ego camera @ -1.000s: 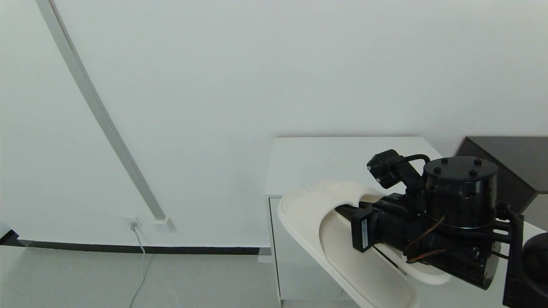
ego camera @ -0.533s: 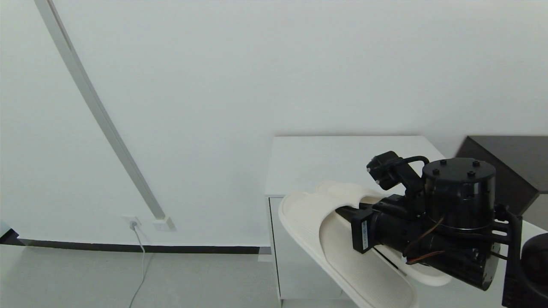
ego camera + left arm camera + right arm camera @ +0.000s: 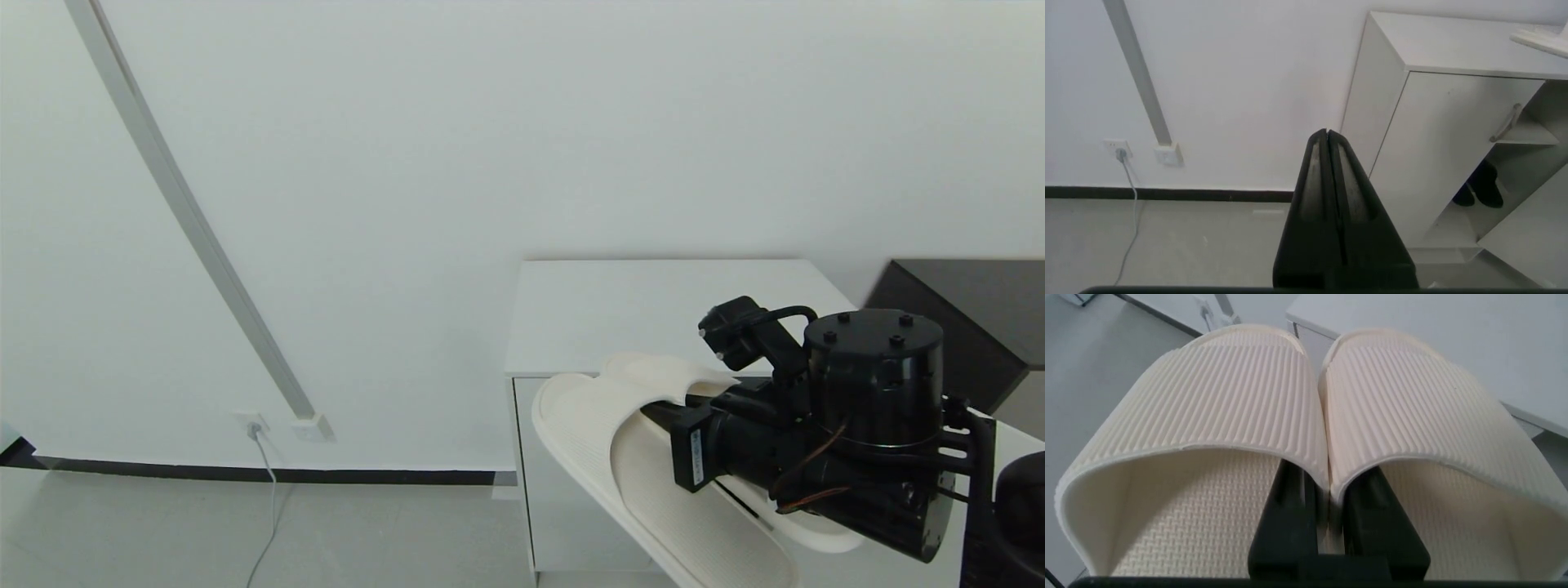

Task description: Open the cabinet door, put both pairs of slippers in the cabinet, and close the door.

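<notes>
Bright, even, diffuse light on the wall (image 3: pixel 490 122). The cabinet (image 3: pixel 653 302) front is greyer than its top: light from above. The wall strip (image 3: pixel 290 388) bows: lens distortion.

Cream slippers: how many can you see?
2. The right tool pinches them together before the white cabinet: first slipper beside second slipper. The dark pair inside the cabinet may be slippers too.

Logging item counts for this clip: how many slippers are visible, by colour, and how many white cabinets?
cream slippers: 2, held by the right gripper
dark slippers: 2, as far as I can tell, inside the white cabinet
white cabinet: 1
Total: 5
</notes>
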Motion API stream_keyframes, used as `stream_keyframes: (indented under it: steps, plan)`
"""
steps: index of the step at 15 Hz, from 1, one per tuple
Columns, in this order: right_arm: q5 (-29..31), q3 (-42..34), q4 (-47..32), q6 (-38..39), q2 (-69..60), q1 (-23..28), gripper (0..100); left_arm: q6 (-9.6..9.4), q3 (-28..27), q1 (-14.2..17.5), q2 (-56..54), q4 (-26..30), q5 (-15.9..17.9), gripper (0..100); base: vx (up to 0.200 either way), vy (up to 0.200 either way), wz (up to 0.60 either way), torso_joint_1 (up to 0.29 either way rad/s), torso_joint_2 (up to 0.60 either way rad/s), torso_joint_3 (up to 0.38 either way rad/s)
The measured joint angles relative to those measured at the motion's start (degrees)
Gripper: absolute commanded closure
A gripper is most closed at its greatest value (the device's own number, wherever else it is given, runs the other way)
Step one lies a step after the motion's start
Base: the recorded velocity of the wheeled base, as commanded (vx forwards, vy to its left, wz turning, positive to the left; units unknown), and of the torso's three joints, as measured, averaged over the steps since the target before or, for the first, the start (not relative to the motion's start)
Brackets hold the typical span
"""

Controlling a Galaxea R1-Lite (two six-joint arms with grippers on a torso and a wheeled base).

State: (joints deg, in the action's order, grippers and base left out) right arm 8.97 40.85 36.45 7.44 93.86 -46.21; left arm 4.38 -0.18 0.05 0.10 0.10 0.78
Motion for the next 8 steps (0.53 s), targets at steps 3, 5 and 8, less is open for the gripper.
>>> stream_keyframes:
  steps: [3, 5, 8]
  plan:
    - [0.0, -0.3, 0.1, 0.0, -0.1, 0.0, 100, 0.00, 0.0, 0.0, 0.0, 0.0, 0.0, 100, 0.000, -0.200, 0.00, -0.006, 0.00, -0.001]
    - [0.0, -0.4, 0.0, 0.0, -0.1, 0.1, 100, 0.00, 0.0, 0.0, 0.0, 0.0, 0.0, 100, 0.000, -0.200, 0.00, 0.015, 0.01, -0.002]
    - [0.0, -0.4, 0.1, 0.0, -0.1, 0.0, 100, 0.00, 0.0, 0.0, 0.0, 0.0, 0.0, 100, 0.000, -0.200, 0.00, 0.005, 0.00, 0.002]
